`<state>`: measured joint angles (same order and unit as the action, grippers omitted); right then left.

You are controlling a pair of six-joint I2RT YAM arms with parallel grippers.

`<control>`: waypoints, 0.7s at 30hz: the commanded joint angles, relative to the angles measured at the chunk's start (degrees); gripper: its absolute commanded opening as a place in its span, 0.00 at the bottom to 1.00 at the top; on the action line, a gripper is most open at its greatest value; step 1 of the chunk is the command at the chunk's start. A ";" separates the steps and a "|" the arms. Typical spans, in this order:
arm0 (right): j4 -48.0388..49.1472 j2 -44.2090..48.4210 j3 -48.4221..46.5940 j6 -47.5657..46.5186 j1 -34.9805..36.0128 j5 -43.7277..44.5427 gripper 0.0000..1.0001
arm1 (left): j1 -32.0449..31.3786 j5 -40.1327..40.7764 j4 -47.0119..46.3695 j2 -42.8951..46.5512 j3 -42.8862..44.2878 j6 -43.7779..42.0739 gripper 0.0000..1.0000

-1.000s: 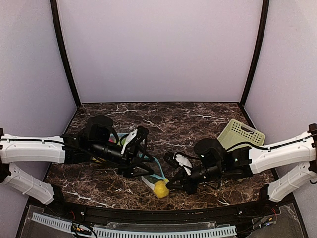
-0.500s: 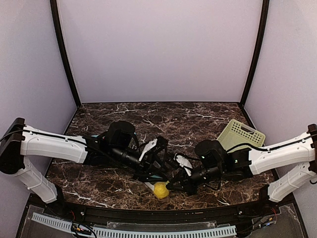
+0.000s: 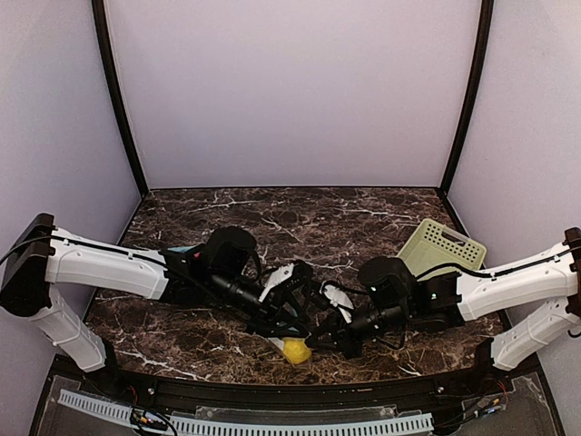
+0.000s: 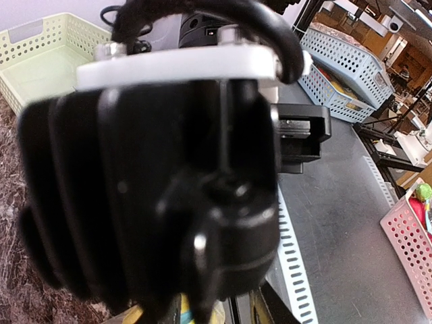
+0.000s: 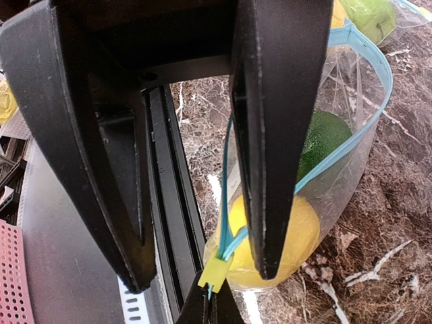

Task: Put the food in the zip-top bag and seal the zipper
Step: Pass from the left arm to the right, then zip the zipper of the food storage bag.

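food (image 5: 273, 233) inside zip-top bag (image 5: 351, 158), just behind left gripper (image 5: 202, 277). left gripper jaws apart, straddling blue zipper edge (image 5: 379, 71). right gripper (image 5: 209, 309) pinched shut on zip-top bag corner at yellow slider (image 5: 216, 270), tip-to-tip with left gripper.

A robot lab — a marble-look table (image 3: 363, 218) boxed in by plain lilac panels (image 3: 290, 91) on black posts (image 3: 120, 100), slotted cable strip (image 3: 272, 425) along the near edge, plastic bins (image 4: 344, 67) on grey benches (image 4: 337, 223) beyond
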<state>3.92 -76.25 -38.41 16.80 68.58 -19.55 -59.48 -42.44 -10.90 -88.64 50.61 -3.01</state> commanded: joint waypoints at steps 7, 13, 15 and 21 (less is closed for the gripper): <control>2.40 1.54 0.88 0.50 -0.76 -0.12 0.00 | -1.57 4.59 5.83 -0.20 1.02 -3.94 0.33; 2.79 1.71 1.01 0.78 -0.81 0.04 0.00 | -3.35 7.01 7.95 -1.48 2.51 -5.35 0.30; 2.86 1.80 1.14 0.89 -0.89 0.13 0.00 | -3.48 7.79 8.37 -1.44 2.57 -5.86 0.27; 2.84 2.53 1.65 1.26 -0.99 0.88 0.00 | -3.73 9.69 9.26 -0.98 2.45 -6.29 0.18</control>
<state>3.79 -76.07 -37.32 17.37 68.20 -19.66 -62.43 -34.26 -5.69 -89.73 52.47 -7.99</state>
